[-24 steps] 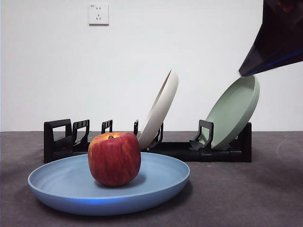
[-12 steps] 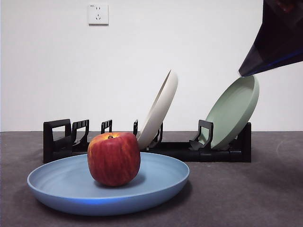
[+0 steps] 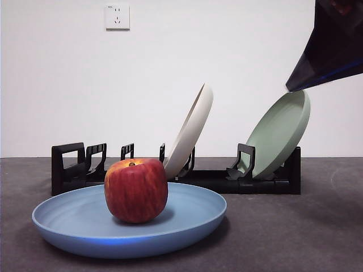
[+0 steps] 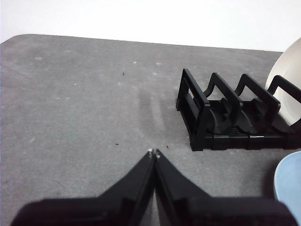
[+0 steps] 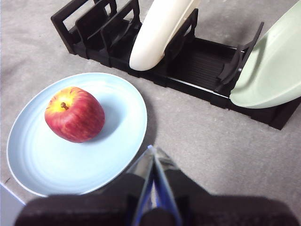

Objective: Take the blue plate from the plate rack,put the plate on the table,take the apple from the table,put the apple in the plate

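The blue plate [image 3: 170,221] lies flat on the table [image 3: 295,232] in front of the plate rack [image 3: 215,180]. The apple [image 3: 136,190] stands in the plate, stem up. In the right wrist view the plate [image 5: 117,141] and apple [image 5: 75,114] lie ahead of my right gripper [image 5: 152,150], which is shut, empty and raised above the table beside the plate; it shows as a dark tip [image 3: 332,45] at the front view's top right. My left gripper [image 4: 154,153] is shut and empty above bare table near the rack's end [image 4: 207,117].
A cream-white plate [image 3: 190,133] leans in the middle of the rack and a sage-green plate [image 3: 278,136] leans at its right end. A wall socket [image 3: 117,17] is on the white wall behind.
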